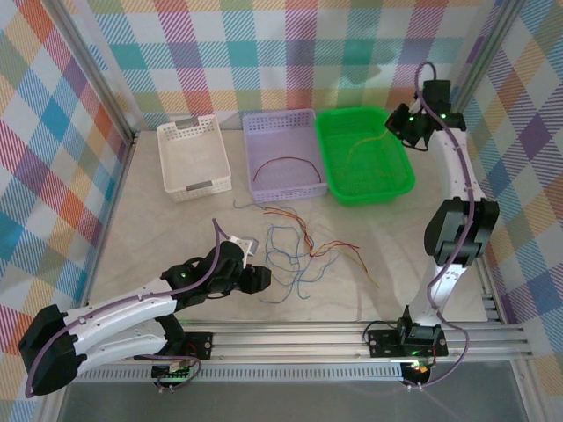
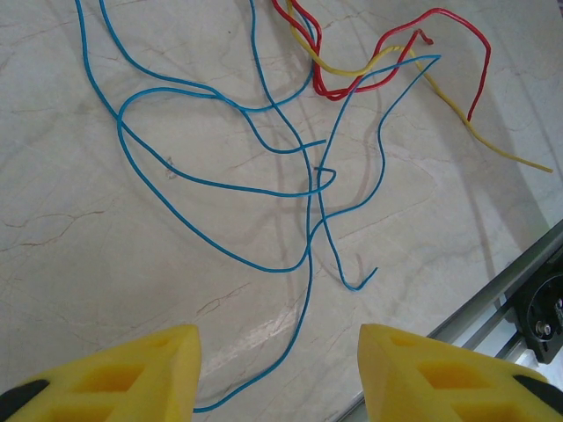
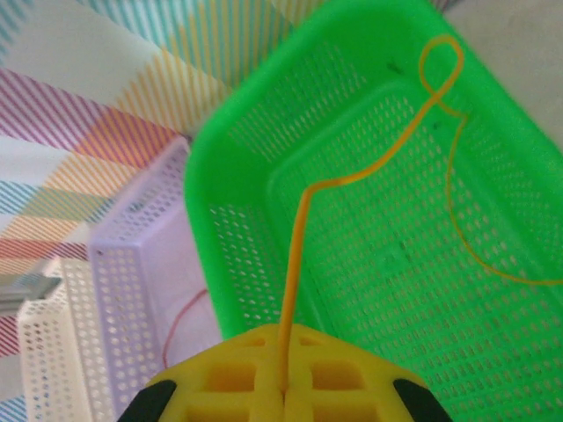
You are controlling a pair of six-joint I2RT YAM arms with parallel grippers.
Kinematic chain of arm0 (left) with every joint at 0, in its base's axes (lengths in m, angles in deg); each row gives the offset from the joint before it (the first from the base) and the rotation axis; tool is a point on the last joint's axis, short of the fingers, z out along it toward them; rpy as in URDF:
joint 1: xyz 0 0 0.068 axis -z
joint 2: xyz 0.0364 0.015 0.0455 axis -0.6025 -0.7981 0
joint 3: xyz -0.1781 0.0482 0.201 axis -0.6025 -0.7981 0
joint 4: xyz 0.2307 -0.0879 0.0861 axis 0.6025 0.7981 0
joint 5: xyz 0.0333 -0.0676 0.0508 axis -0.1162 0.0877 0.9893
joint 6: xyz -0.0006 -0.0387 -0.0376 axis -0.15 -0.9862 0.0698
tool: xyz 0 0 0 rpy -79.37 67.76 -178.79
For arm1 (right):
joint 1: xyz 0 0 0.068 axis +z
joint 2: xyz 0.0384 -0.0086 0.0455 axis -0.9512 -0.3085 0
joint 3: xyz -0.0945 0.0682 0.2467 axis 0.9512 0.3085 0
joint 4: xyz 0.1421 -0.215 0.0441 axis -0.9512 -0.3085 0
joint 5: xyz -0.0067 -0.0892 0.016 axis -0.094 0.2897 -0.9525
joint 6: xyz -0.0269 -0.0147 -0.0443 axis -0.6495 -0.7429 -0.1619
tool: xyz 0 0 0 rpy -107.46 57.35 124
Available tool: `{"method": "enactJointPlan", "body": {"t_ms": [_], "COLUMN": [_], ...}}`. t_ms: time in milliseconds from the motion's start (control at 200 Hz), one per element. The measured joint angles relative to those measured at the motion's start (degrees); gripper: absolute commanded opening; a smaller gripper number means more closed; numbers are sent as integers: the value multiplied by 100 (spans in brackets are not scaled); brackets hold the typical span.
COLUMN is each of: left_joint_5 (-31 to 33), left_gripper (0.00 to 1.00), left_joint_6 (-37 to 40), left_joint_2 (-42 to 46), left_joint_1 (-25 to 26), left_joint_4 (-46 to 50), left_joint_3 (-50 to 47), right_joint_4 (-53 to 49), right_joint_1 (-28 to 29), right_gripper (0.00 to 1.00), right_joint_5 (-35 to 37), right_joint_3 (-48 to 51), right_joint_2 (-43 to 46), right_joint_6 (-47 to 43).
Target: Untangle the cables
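Desk [image 1: 158, 237]: pale, marble-veined, smooth. Cables [image 1: 299, 251]: hair-thin, limp wires, loosely tangled at lower centre of the overhead view. Blue strands [image 2: 220, 185] lie in wide crossing loops. Red strand [image 2: 339, 93] and yellow strand [image 2: 501, 148] are kinked together at upper right of the left wrist view.

Left fingers [image 2: 132, 369]: yellow, ribbed, apart, above the blue loops.

Right fingers [image 3: 229, 378]: pressed together on an orange-yellow wire [image 3: 295, 264] that arcs over the green perforated basket [image 3: 237, 176] and curls into a small loop.

Lavender basket [image 1: 280, 115] holds one red wire [image 1: 286, 164]. White basket [image 1: 189, 129] sits just beside it, upper left.
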Motion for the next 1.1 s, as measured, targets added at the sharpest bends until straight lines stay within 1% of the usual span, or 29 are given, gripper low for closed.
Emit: {"method": "enactJointPlan", "body": {"t_ms": [155, 340, 530, 585, 710, 840, 1100], "left_joint_5": [0, -2, -4, -7, -17, -24, -83], "left_gripper": [50, 50, 51, 51, 51, 51, 51], "left_joint_6": [2, 2, 2, 2, -11, -15, -33], "left_joint_2": [-114, -166, -195, -208, -330, -422, -426], "left_joint_1": [0, 0, 0, 0, 0, 0, 0], "left_joint_4": [2, 2, 2, 2, 0, 0, -2], "left_joint_3": [2, 4, 11, 13, 35, 76, 83], "right_joint_4": [-83, -286, -457, -503, -734, -964, -1484], "right_joint_1": [271, 417, 415, 420, 472, 514, 546], "right_gripper": [0, 0, 25, 35, 44, 50, 53], "right_joint_5": [90, 175, 262, 289, 326, 345, 345], "right_joint_3": [201, 251, 227, 181, -72, -411, -903], "right_joint_2": [-304, -514, -623, -619, -619, -581, -481], "right_joint_6": [-105, -197, -339, -437, -564, -671, -883]}}
